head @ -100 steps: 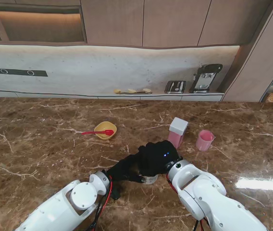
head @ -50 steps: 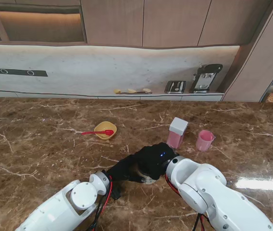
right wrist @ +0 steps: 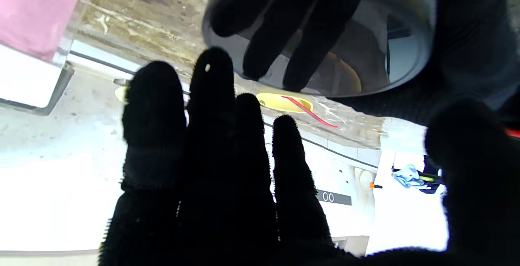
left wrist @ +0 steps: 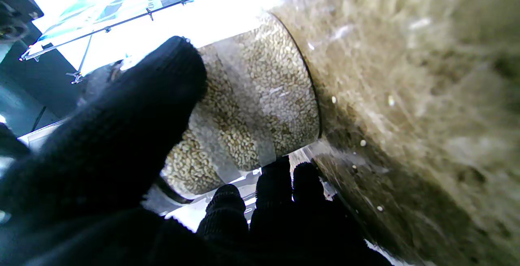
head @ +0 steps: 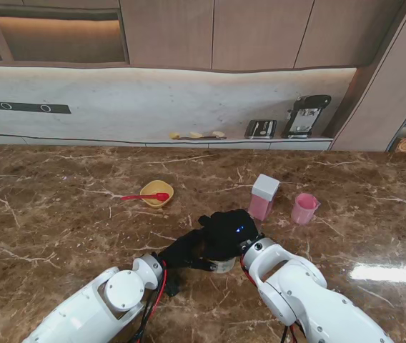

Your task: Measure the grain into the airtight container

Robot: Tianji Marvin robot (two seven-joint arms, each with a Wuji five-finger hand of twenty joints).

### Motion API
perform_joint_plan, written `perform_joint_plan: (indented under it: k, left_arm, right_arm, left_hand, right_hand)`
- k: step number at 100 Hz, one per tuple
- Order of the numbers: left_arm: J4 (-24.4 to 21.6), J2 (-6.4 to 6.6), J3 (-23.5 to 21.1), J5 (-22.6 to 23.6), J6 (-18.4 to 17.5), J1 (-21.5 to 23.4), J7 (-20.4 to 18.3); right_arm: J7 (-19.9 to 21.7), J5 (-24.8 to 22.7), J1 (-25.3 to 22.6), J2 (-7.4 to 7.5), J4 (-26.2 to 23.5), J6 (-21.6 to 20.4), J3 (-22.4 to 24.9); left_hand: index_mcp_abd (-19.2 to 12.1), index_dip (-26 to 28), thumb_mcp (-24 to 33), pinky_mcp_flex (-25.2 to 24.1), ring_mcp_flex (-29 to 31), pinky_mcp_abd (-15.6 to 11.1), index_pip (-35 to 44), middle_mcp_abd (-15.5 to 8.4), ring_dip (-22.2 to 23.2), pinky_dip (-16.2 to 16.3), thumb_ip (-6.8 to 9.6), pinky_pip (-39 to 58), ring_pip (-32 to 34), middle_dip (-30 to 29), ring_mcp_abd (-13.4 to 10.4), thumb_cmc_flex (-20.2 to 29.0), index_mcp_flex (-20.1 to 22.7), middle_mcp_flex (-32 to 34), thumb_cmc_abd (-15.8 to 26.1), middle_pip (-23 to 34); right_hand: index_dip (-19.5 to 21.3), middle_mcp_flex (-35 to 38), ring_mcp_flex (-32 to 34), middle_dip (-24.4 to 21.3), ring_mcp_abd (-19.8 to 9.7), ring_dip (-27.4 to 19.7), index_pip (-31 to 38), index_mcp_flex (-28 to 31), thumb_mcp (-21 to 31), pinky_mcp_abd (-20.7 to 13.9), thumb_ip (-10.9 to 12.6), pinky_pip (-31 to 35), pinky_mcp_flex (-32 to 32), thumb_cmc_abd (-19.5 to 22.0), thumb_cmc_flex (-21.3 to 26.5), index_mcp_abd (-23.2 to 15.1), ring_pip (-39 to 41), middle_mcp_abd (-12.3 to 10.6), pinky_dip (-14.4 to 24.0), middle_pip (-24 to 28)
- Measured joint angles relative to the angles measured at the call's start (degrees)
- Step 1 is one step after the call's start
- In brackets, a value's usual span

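The right arm had drawn in nearer to me over the last second, its elbow folding while the right hand (head: 230, 230) stayed over the grain jar (head: 221, 263). The marble table (head: 60, 214) held everything. The left hand (head: 183, 251) was wrapped around the clear jar, thumb on one side, fingers (left wrist: 276, 176) on the other. The right hand hovered with fingers (right wrist: 211, 136) spread straight, gripping nothing, just beside the jar's dark lid (right wrist: 325, 34). To my eye the lid came next: hold the jar firm and upright, seat the fingers around the rim, then twist. Only the left wrist view showed the grain inside; the stand view showed the pink container (head: 263, 197), pink cup (head: 304, 208) and yellow bowl (head: 156, 193) waiting farther off.
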Motion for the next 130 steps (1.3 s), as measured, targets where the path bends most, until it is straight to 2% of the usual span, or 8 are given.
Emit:
perform_joint_plan:
  k: [32, 41, 49, 63, 75, 87, 115, 130]
  left_arm:
    - [-0.11, -0.01, -0.24, 0.25, 0.01, 0.18, 0.01]
    - [-0.13, -0.01, -0.29, 0.25, 0.01, 0.22, 0.01]
    - [-0.13, -0.01, -0.3, 0.25, 0.01, 0.23, 0.0]
    - [-0.13, 0.02, -0.38, 0.15, 0.0, 0.23, -0.07]
    - [-0.1, 0.03, -0.44, 0.09, -0.01, 0.21, -0.09]
    - [-0.1, 0.04, -0.39, 0.1, -0.05, 0.21, -0.1]
    - [-0.09, 0.07, -0.39, 0.09, -0.1, 0.18, -0.18]
    - [-0.13, 0.07, -0.42, 0.17, -0.08, 0.22, -0.18]
  right_arm:
    - [20.84, 0.68, -2.0, 0.87, -8.21, -6.08, 5.07]
    - [20.69, 0.74, -1.19, 1.3, -7.96, -6.35, 4.41]
    - [19.66, 1.31, -0.11, 1.53, -6.98, -5.55, 3.0]
    - [11.14, 1.48, 1.23, 1.51, -3.58, -2.02, 0.46]
    - [-3.22, 2.31, 1.5, 0.93, 1.04, 4.59, -2.61]
    - [-0.24, 3.01, 1.08, 0.04, 1.04, 5.2, -2.27]
    - [1.09, -4.9, -1.86, -0.05, -2.1, 0.22, 2.28]
    - [11.02, -1.95, -2.89, 0.36, -6.03, -4.16, 5.23]
  left_hand:
    - [0.0, 0.0, 0.0, 0.02, 0.0, 0.0, 0.0, 0.0, 0.0, 0.0, 0.0, 0.06, 0.0, 0.06, 0.0, 0.0, 0.01, 0.0, 0.0, 0.0]
    - [0.0, 0.0, 0.0, 0.03, 0.0, 0.0, 0.0, 0.0, 0.01, 0.0, 0.0, 0.08, 0.0, 0.22, 0.0, 0.0, 0.01, 0.01, 0.0, 0.0]
    - [0.0, 0.0, 0.0, 0.03, 0.0, 0.0, 0.0, 0.0, 0.01, 0.0, 0.0, 0.08, 0.0, 0.34, 0.0, 0.0, 0.01, 0.01, 0.0, 0.0]
    - [0.0, 0.0, 0.62, 0.41, 0.42, 0.0, 0.0, 0.0, 0.01, 0.0, 0.04, 0.28, 0.0, 0.35, 0.0, -0.09, 0.01, 0.01, 0.6, -0.18]
    - [0.0, 0.0, 0.62, 0.6, 0.63, 0.0, 0.0, -0.05, 0.04, 0.0, 0.04, 0.57, 0.03, 0.35, 0.06, -0.1, 0.01, 0.01, 1.21, -0.65]
    - [0.0, 0.0, 0.62, 0.47, 0.48, 0.0, 0.01, -0.05, 0.05, 0.0, 0.01, 0.57, 0.03, 0.49, 0.06, 0.18, 0.01, 0.21, 0.9, -0.65]
    - [0.0, 0.01, 0.62, 0.37, 0.4, 0.0, 0.01, -0.06, 0.06, 0.0, 0.01, 0.57, 0.03, 0.58, 0.07, 0.19, 0.01, 0.26, 0.7, -0.61]
    - [0.0, 0.03, 0.62, 0.37, 0.4, 0.0, 0.01, -0.06, 0.05, 0.0, 0.01, 0.57, 0.03, 0.58, 0.07, 0.19, 0.01, 0.26, 0.7, -0.6]
  right_hand:
    - [-1.44, -14.56, -24.15, -2.79, 3.67, -8.66, -9.45, -6.42, -0.91, 4.12, 0.68, -20.64, -22.29, -10.97, 13.81, -0.26, -15.34, -1.65, 3.68, -9.38]
    - [-0.64, -14.56, -23.79, -2.8, 3.72, -8.69, -8.82, -6.18, -0.2, 3.78, 0.68, -20.87, -20.65, -12.51, 20.03, -0.17, -14.92, -1.09, 4.17, -8.82]
    - [1.57, -14.39, -18.6, -1.5, 3.42, -7.82, -6.57, -6.24, 15.6, 1.73, -0.21, -18.36, -16.14, -18.32, 20.27, 0.16, -10.77, -0.72, 4.18, -5.95]
    - [6.67, -5.37, -3.32, 3.58, 1.9, -1.3, 1.81, -0.98, 19.75, -0.11, -4.52, -5.25, -1.84, -22.44, 11.31, 0.56, 0.79, 0.05, 4.18, 2.71]
    - [8.06, 4.4, 7.73, 4.28, -2.91, 1.59, 5.86, 1.47, 16.89, -2.73, -4.25, 9.98, 7.81, -13.22, 4.72, 0.59, 13.23, -0.07, 4.18, 6.58]
    - [7.18, 6.43, 8.84, 3.54, -3.13, 1.62, 6.31, 1.48, 5.34, -2.9, -2.95, 14.27, 9.04, -4.11, 2.57, 0.61, 19.05, 3.64, 4.2, 4.91]
    - [4.42, -2.26, -8.0, 3.5, 0.17, -1.18, 0.41, -1.06, 3.55, 0.3, 0.12, -6.28, -8.49, -2.84, -3.41, -1.07, -2.52, -1.71, 4.29, 0.47]
    - [1.82, -10.09, -20.18, 0.11, 2.0, -5.51, -6.73, -3.22, 2.71, 2.81, 0.12, -18.88, -20.46, -9.61, 6.05, -1.11, -12.27, -2.02, 5.7, -5.83]
